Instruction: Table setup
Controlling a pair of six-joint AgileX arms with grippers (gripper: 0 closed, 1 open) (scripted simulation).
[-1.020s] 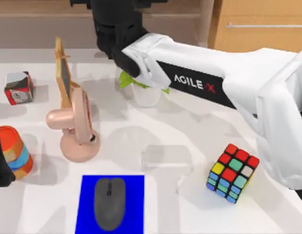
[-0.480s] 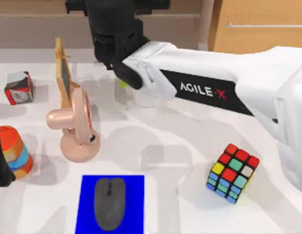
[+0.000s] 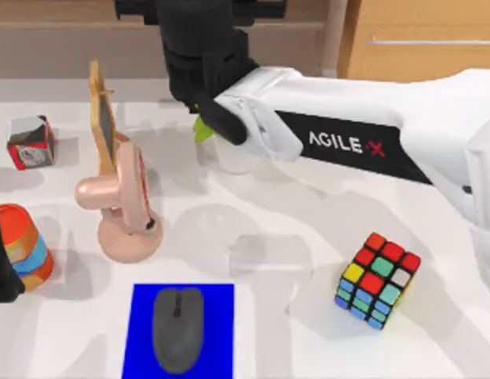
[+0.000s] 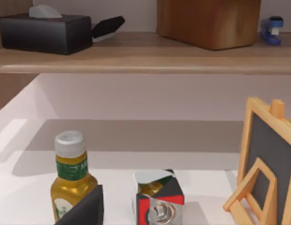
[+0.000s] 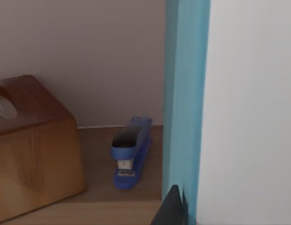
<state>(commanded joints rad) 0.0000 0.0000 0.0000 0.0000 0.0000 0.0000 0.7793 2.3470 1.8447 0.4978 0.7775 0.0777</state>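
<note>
In the top view, the right arm reaches across the bench to the upper middle of the frame, its dark wrist over the potted plant, a white pot with green leaves. The right claw is clenched. The left arm rests at the left edge beside the striped cup. A pink fan, small easel, mouse on its blue mat and Rubik's cube lie around.

The left wrist view shows a bottle and a printed cube.

The right wrist view shows a blue stapler on a shelf.

A straight, centred descent would likely avoid crushing leaves.
</note>
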